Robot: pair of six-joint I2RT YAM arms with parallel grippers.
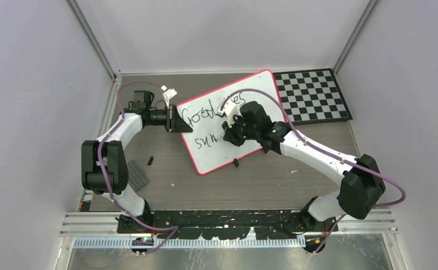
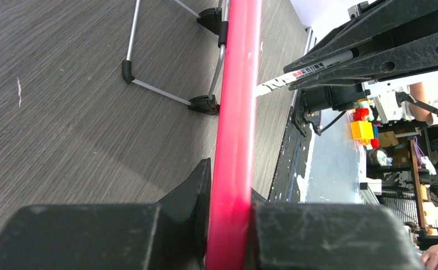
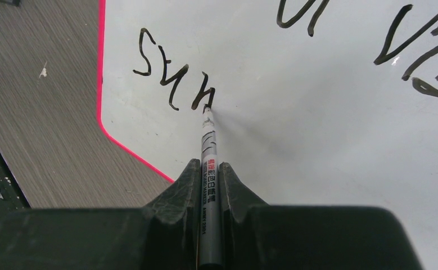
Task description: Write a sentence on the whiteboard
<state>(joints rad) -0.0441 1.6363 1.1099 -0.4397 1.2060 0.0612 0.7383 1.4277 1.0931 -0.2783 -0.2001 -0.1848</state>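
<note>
Top external view: the whiteboard (image 1: 213,154) lay skewed at mid-table (image 1: 261,185), its far right corner just beside the checkerboard mat (image 1: 312,95). The sentence (image 1: 197,117) ran in two black lines, the upper partly hidden under the right arm. A grey studded plate (image 1: 138,174) sat near the left arm's elbow.

The left gripper (image 1: 174,119) met the board's left edge. Only the left wrist view showed the hold: the left gripper (image 2: 231,185) was clamped narrow on the red rim (image 2: 236,112), one finger on each face. That view also showed a wire stand (image 2: 149,84) with black clip feet resting on the table, and the marker (image 2: 312,70) seen side-on in the other tool.

The right gripper (image 1: 230,132) hung over the lower line. The right wrist view gave the detail: the right gripper (image 3: 208,169) was closed tight on a grey marker (image 3: 208,140), its tip touching the white surface (image 3: 317,140) at the end of the last stroke, the line reading roughly "sun" (image 3: 171,79).
</note>
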